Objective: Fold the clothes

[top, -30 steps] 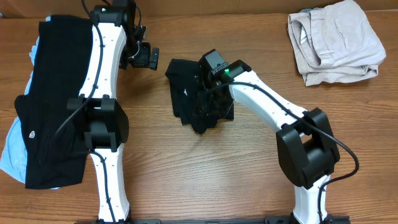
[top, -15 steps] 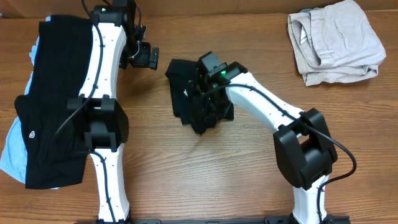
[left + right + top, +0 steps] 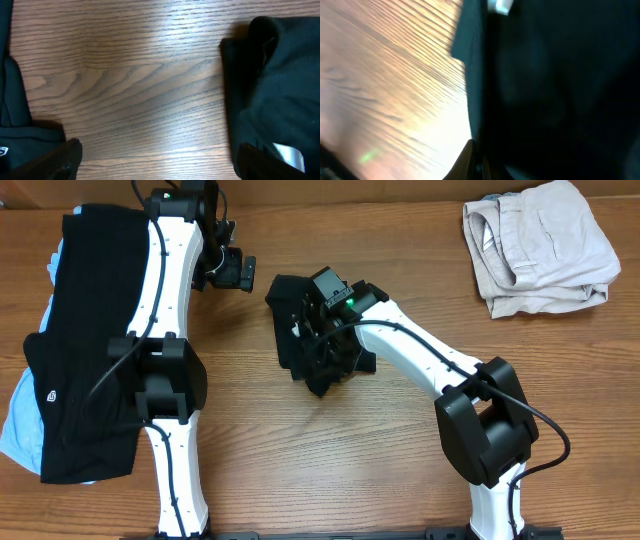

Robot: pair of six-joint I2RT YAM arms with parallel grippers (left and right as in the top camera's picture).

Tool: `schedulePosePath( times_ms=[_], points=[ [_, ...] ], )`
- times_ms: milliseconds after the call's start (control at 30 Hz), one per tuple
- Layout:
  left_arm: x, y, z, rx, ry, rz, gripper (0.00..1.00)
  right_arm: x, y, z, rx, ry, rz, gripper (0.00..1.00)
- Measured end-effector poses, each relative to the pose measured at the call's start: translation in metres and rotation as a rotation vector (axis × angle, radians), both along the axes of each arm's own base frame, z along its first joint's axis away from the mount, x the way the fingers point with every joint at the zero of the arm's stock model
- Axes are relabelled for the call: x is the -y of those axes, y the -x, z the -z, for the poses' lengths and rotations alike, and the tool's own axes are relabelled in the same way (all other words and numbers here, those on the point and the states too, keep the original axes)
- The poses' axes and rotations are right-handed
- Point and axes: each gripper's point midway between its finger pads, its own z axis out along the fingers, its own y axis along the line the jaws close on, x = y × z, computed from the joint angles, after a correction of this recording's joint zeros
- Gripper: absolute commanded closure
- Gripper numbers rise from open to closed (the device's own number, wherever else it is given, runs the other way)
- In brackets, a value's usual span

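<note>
Apparently pinched, black shirt (image 3: 284, 350) beneath right hand (image 3: 318, 343)

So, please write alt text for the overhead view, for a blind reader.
The right gripper is shut on a crumpled black shirt at the middle of a wooden table. The open left gripper hangs just left of it; a black garment over a pale blue garment lies far left, beige trousers top right.

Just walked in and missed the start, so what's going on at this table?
It's a clothes-folding session. The right tool is shut in a crumpled black T-shirt at mid-table, seemingly pinching it. The left tool hangs open nearby, holding nothing. Black shirts over a pale blue one lie at the left edge; beige trousers sit at the far right.
</note>
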Motion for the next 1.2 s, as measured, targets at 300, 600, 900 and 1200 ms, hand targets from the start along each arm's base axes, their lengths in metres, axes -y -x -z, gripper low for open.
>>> schedulePosePath(
  times_ms=[300, 600, 900, 1200],
  points=[
    [0.000, -0.001, 0.000, 0.006, 0.001, 0.000, 0.00, -0.065, 0.005, -0.036, 0.084, -0.162, -0.072, 0.62],
    [0.000, -0.002, 0.000, 0.006, 0.000, 0.000, 0.00, -0.093, 0.044, -0.036, 0.049, -0.166, -0.143, 0.32],
    [0.000, -0.002, 0.000, 0.008, 0.001, 0.000, 0.00, -0.001, -0.023, -0.047, -0.038, -0.109, 0.179, 0.21],
    [0.000, -0.005, -0.001, 0.022, 0.002, 0.000, 0.00, 0.079, -0.078, -0.056, -0.029, -0.092, 0.462, 0.20]
  ],
)
